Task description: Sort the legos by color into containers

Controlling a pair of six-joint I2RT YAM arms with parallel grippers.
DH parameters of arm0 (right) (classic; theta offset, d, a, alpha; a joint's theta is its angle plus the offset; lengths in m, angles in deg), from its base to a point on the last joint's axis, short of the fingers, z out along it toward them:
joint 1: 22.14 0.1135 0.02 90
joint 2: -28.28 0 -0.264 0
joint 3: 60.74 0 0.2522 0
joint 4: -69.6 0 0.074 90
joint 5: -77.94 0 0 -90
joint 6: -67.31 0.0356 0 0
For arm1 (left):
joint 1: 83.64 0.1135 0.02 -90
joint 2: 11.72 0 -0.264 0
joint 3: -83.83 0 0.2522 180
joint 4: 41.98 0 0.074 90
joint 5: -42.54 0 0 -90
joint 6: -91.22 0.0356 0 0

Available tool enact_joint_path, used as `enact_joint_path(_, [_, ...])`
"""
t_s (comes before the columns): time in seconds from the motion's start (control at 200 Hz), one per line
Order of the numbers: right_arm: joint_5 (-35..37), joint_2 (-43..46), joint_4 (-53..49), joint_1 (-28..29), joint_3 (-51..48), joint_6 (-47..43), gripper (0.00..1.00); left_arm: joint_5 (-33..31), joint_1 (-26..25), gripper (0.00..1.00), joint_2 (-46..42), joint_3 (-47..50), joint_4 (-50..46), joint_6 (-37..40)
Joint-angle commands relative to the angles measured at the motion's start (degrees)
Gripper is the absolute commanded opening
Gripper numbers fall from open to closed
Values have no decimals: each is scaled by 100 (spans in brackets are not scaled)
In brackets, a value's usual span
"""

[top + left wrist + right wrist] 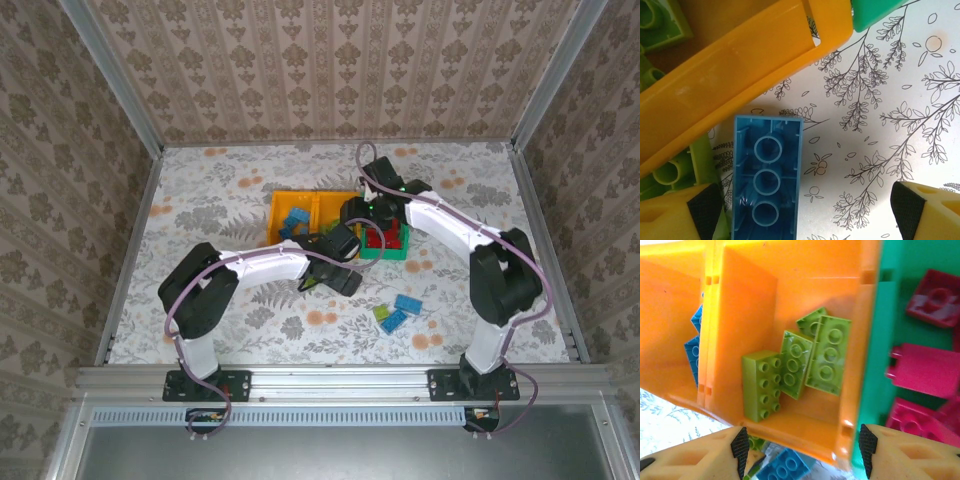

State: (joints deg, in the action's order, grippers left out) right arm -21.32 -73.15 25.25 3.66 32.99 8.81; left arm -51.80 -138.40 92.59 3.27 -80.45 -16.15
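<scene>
The left gripper (805,212) stands wide, its yellow fingers (675,217) and black pads (702,210) at either side of the wrist view, clasping nothing. Between them, hard by the left pad, a blue lego (767,180) lies studs-down, with its hollow underside and three round tubes facing up. Whether the pad touches it I cannot tell. A lime lego (677,172) sits between that brick and the smooth, glossy wall of an orange bin (740,70). To the right is bare floral tabletop (880,125).

From above, three loose legos (407,302), blue and lime, lie toward the arm bases, well apart from the bins.

The right gripper (802,452) hangs with jaws parted and empty over that orange bin, where four lime legos (795,365) lie jumbled. The green bin (890,315) stands against it and holds red legos (927,370). The other orange bin (670,315) holds blue ones (694,347).
</scene>
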Motion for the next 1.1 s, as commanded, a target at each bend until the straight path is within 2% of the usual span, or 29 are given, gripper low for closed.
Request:
enact_joint_path(0.0, [260,648,-118,-142,-287,6,64,80,19,86,181,-130,-86,163])
enact_joint_path(0.325, [665,1970,-464,-518,-1291,-43,66,275,-52,54,221,-18,89,5])
enact_joint_path(0.59, [1005,2827,-910,-552,-2359,163,67,309,-137,28,-57,97,111,-157])
enact_joint_path(0.715, [984,3128,-1013,-553,-2890,629,67,253,-101,26,-545,100,83,-250])
enact_joint_path(0.83, [926,3358,-1089,-555,-3315,1299,73,234,125,26,-1062,44,71,-303])
enact_joint_path(0.945, [890,3602,-1196,-568,-3549,2015,76,265,540,26,-1493,-21,27,-221])
enact_joint_path(1.095, [444,3923,-971,-563,-3947,2916,79,267,1304,28,-1738,-119,-34,-102])
